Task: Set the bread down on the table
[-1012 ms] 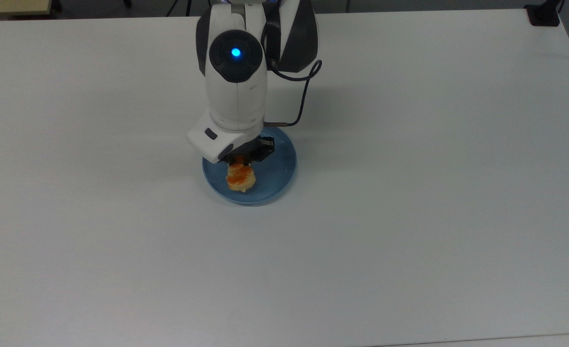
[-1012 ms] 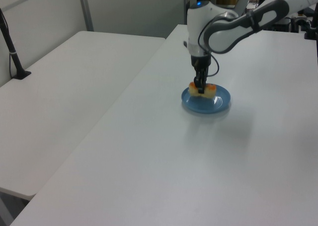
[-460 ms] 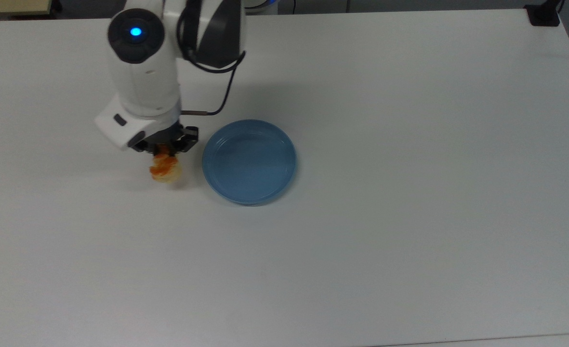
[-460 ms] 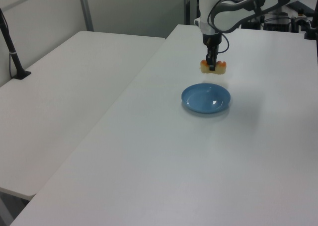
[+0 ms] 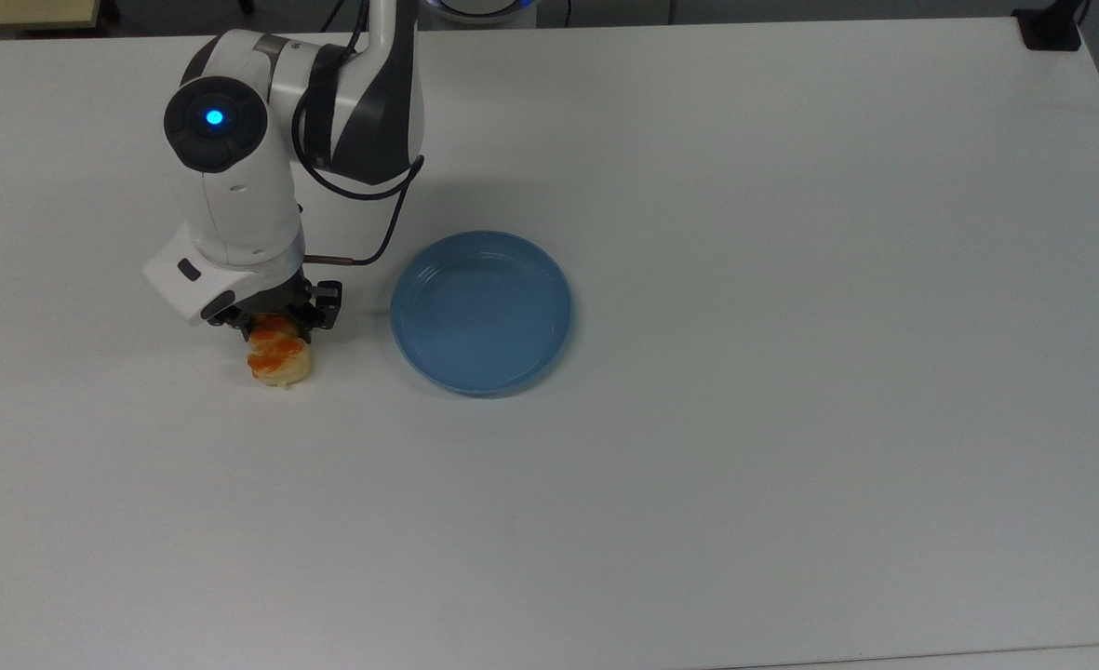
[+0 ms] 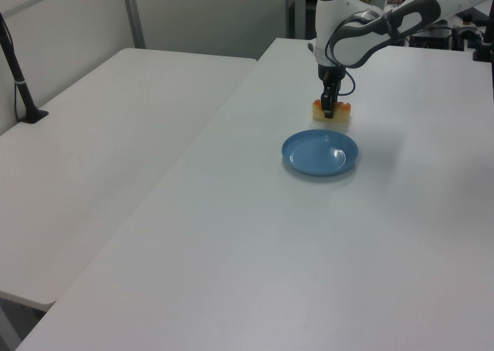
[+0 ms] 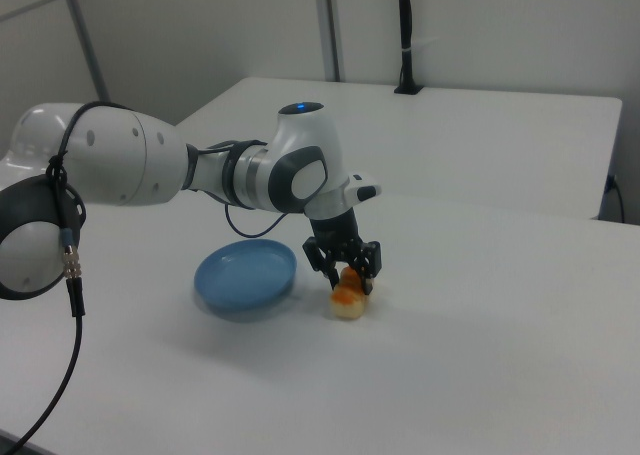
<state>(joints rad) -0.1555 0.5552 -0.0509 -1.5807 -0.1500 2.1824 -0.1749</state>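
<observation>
Claw point(image 5: 274, 321): opening around the bread's middle, pointing straight down.
Bread point(image 5: 279, 358): directly beneath the claw, on or just above the bench point(image 5: 791, 372); long axis runs top-to-bottom in the top view.
Blue plate point(image 5: 481, 312): beside the claw, on the top view's right.

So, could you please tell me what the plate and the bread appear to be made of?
The plate looks like glazed ceramic or hard plastic: even blue with a soft sheen. The bread looks like baked pastry or a replica: pale-tan, with glossy orange patches.
</observation>
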